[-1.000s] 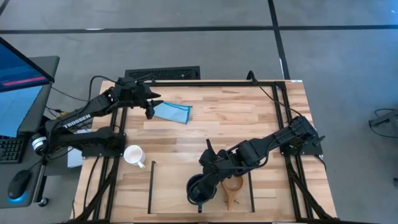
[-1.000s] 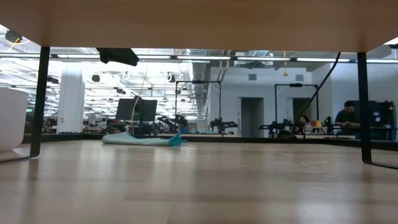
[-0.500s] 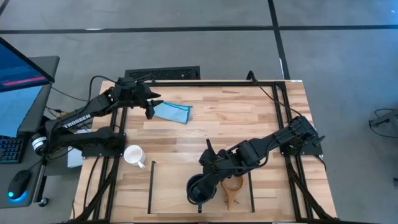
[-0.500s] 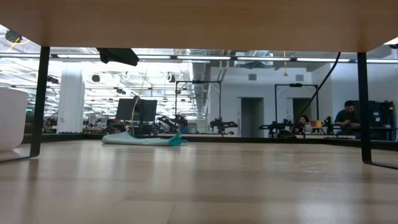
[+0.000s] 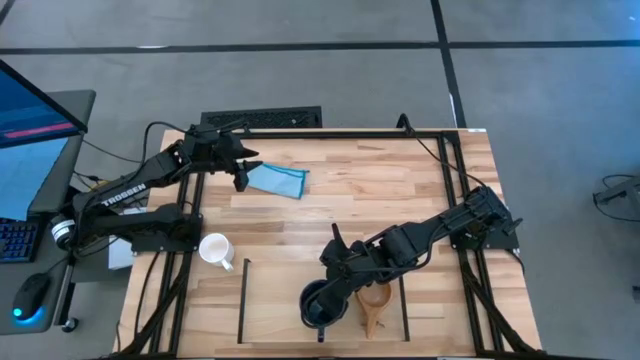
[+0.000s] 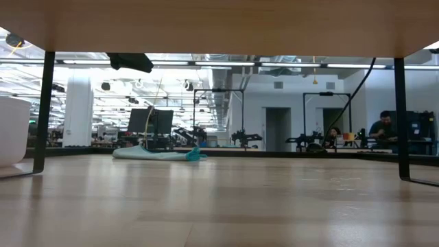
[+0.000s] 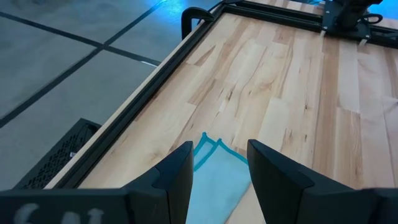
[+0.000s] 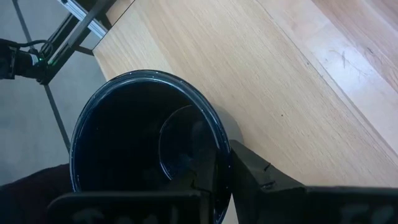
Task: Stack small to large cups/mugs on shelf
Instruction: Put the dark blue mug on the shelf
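- High view shows the right gripper (image 5: 330,296) low over the shelf (image 5: 243,300), its fingers pinched on the rim of the dark mug (image 5: 322,303).
- Right wrist view confirms it: one finger sits inside the dark mug (image 8: 146,146), the other outside, the wall clamped between them.
- Just beside that mug, on the same shelf, stands the small wooden cup (image 5: 374,300), its handle pointing toward the table's near edge.
- White mug (image 5: 214,248) stands on the table outside the shelf, near the left arm's base.
- Left gripper (image 5: 241,176) hangs at the far side of the table over the edge of the light-blue cloth (image 5: 278,180), fingers parted and empty.
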Controlling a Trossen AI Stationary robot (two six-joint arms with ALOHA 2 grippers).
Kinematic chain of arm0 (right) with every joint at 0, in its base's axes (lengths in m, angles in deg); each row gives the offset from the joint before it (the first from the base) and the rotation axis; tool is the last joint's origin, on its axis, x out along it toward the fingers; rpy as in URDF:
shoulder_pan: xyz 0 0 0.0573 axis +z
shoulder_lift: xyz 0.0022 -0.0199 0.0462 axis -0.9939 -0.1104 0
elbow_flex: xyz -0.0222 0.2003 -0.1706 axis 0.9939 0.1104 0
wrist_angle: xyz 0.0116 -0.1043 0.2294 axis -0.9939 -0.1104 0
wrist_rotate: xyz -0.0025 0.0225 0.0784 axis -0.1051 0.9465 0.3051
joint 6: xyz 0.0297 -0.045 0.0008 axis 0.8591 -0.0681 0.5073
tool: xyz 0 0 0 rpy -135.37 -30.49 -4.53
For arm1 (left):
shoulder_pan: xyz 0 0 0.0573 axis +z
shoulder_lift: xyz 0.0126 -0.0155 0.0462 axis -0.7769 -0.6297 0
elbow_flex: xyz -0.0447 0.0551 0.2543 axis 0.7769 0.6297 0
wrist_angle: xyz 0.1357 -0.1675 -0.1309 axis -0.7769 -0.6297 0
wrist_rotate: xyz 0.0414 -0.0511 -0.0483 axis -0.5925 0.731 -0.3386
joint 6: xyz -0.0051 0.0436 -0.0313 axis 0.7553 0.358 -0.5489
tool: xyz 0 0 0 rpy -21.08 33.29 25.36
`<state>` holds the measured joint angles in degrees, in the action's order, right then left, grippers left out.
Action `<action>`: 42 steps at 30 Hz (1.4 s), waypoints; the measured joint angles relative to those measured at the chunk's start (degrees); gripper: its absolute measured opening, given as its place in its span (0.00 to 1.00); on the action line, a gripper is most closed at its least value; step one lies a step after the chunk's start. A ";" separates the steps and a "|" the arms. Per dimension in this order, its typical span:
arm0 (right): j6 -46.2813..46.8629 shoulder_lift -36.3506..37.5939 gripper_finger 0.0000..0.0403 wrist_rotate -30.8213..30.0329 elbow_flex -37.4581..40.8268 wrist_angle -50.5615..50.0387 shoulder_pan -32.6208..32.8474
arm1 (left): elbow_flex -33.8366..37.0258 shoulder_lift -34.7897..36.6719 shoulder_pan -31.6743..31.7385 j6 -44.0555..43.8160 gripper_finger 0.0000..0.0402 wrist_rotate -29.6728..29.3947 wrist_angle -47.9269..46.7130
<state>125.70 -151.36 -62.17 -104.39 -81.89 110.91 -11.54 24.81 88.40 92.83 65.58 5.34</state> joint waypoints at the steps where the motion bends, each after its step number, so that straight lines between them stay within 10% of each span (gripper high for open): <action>1: 0.00 0.00 0.13 0.02 0.00 0.00 0.00 | 0.00 0.00 -0.01 0.25 0.35 0.00 0.00; 32: -0.79 0.00 0.14 1.33 0.00 0.07 -0.76 | 0.00 -0.01 -0.01 2.19 0.35 -0.09 -0.04; 42: -1.07 0.09 0.35 1.41 -0.02 0.17 -0.76 | 0.00 -0.02 0.00 2.24 0.35 -0.09 -0.05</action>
<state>124.63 -151.27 -60.76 -104.41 -81.71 110.14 -11.54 24.79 88.41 95.07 65.49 5.29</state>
